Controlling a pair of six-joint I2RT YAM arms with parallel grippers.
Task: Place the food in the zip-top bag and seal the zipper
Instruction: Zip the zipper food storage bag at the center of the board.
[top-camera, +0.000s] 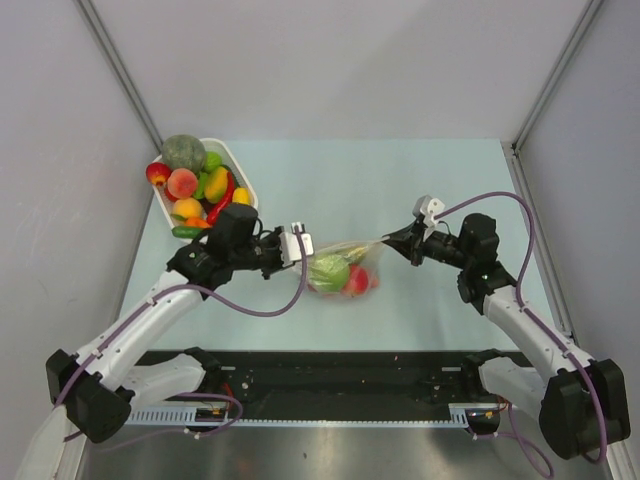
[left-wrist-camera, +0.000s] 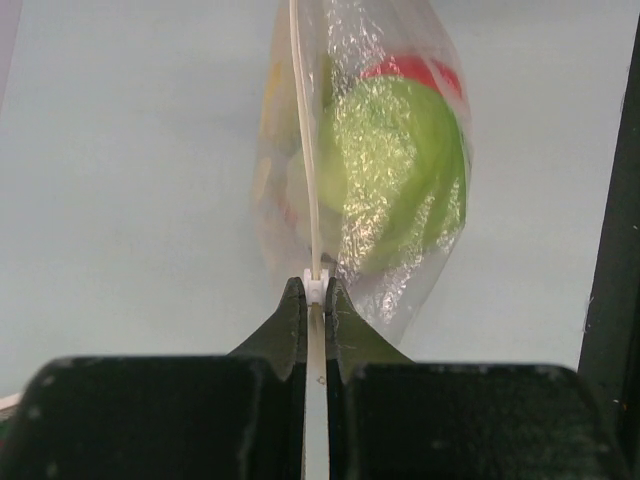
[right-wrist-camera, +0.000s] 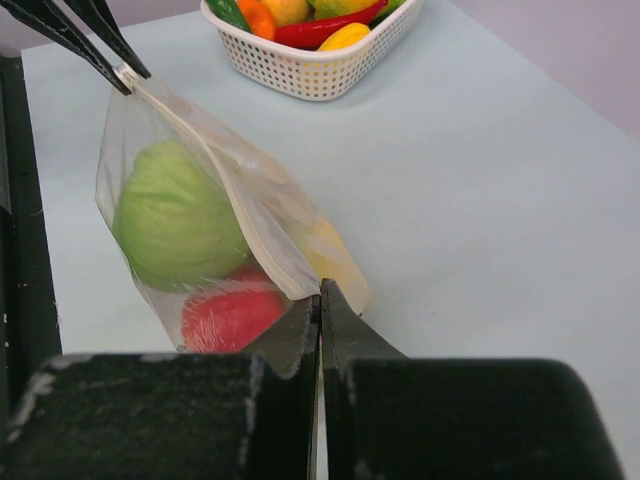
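Above table (top-camera: 450, 180) | left hand (left-wrist-camera: 316, 288), right hand (right-wrist-camera: 320, 298) clamped on zipper (right-wrist-camera: 225, 190) | zip-top bag (top-camera: 345, 268) holds food (right-wrist-camera: 175, 225)

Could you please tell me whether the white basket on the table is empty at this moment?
No, the white basket holds a red pepper, a yellow piece and an orange piece.

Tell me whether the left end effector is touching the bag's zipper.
Touching. The left wrist view shows the left end effector pinched shut on the zipper, with the white strip running straight in between its closed jaws.
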